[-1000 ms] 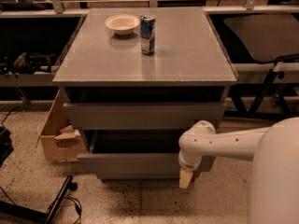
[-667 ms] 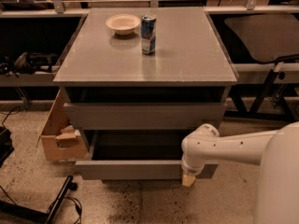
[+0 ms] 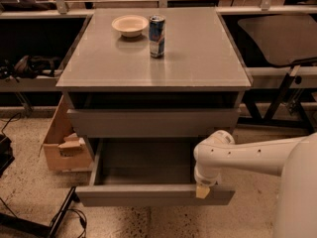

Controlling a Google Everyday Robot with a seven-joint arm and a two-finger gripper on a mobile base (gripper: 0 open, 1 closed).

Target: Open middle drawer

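Standing pulled well out beneath the counter (image 3: pixel 198 53), the middle drawer (image 3: pixel 148 195) shows its shallow tray; the gripper (image 3: pixel 203 191) sits at its front's top edge, right of centre; whether it clasps the front, I cannot tell; bowl (image 3: pixel 130 25) and can (image 3: pixel 156 29) rest above.

One camera looks down over the robot's white arm (image 3: pixel 247 155), facing the grey flat-topped cabinet (image 3: pixel 198 58) close by; the gripper (image 3: pixel 202 191) sits at five o'clock.
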